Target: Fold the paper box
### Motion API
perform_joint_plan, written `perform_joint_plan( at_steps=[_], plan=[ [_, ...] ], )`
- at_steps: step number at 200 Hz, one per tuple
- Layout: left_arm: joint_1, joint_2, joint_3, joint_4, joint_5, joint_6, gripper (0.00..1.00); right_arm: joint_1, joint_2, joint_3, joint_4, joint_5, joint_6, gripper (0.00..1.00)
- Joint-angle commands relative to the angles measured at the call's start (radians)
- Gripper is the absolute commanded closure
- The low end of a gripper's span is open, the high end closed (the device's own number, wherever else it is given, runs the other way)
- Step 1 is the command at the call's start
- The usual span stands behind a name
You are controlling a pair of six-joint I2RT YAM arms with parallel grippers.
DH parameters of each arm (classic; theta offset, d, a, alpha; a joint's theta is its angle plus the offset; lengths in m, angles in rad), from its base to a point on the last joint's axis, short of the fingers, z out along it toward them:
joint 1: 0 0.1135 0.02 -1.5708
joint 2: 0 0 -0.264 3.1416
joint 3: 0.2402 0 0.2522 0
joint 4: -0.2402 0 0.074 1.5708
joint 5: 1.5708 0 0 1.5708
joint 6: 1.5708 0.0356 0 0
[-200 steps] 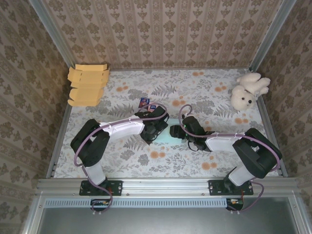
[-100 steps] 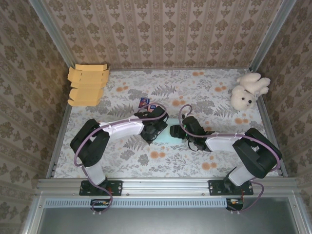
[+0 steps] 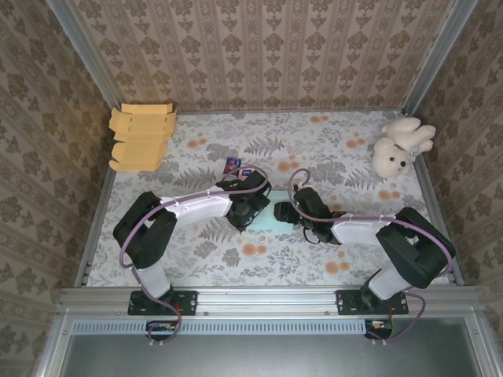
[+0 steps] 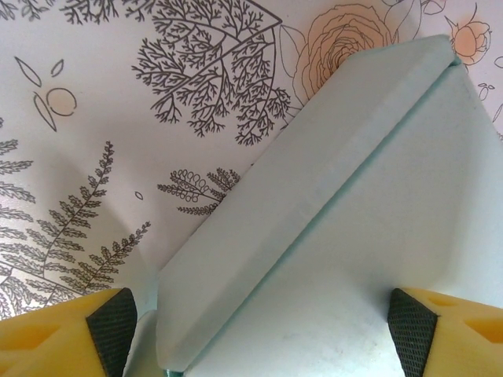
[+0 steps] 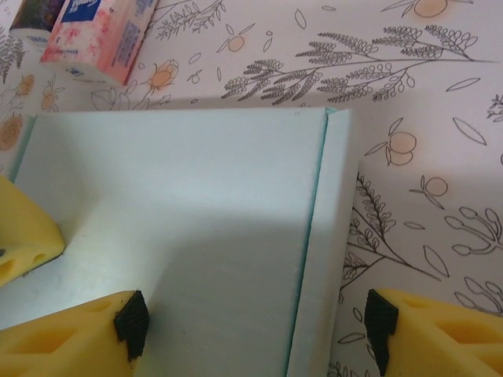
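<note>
Almost nothing had shifted in the last second. The pale green paper box (image 3: 267,216) lay mid-way across the counter (image 3: 330,149), between the arms. The left hand (image 4: 259,330) and right hand (image 5: 255,322) each straddled a side flap, spread wide, gripping nothing; folding seemed paused.

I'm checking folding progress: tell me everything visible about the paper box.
The paper box is plain pale-mint card, smooth and unprinted, lying mostly flat on the flowered table between the arms. A crease sets off a narrow side flap along one edge. The open left hand and right hand straddle separate flaps at opposite edges; whether they touch is unclear.
</note>
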Motion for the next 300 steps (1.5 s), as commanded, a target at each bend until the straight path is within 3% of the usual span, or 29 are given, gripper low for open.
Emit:
perform_joint_plan(
  at_steps=[1,83,122,141,184,204,300],
  plan=[
    [0.013,0.033,-0.026,-0.039,-0.035,-0.016,0.15,0.022,-0.037,-0.027,-0.126,0.021,-0.019,0.24],
    [0.014,0.031,-0.029,-0.038,-0.037,-0.015,0.16,0.093,-0.228,-0.057,-0.208,0.087,0.003,0.26],
    [0.011,0.032,-0.031,-0.039,-0.036,-0.015,0.16,0.099,-0.21,-0.07,-0.183,0.059,0.028,0.28],
    [0.012,0.029,-0.033,-0.035,-0.035,-0.017,0.16,0.103,-0.184,-0.081,-0.147,0.046,0.036,0.36],
    [0.012,0.03,-0.038,-0.031,-0.037,-0.018,0.17,0.121,-0.155,-0.095,-0.112,0.029,0.061,0.41],
    [0.012,0.029,-0.038,-0.03,-0.037,-0.017,0.17,0.127,-0.153,-0.097,-0.103,0.016,0.066,0.5],
    [0.011,0.028,-0.042,-0.028,-0.04,-0.017,0.18,0.13,-0.144,-0.104,-0.082,0.031,0.06,0.56]
  ],
)
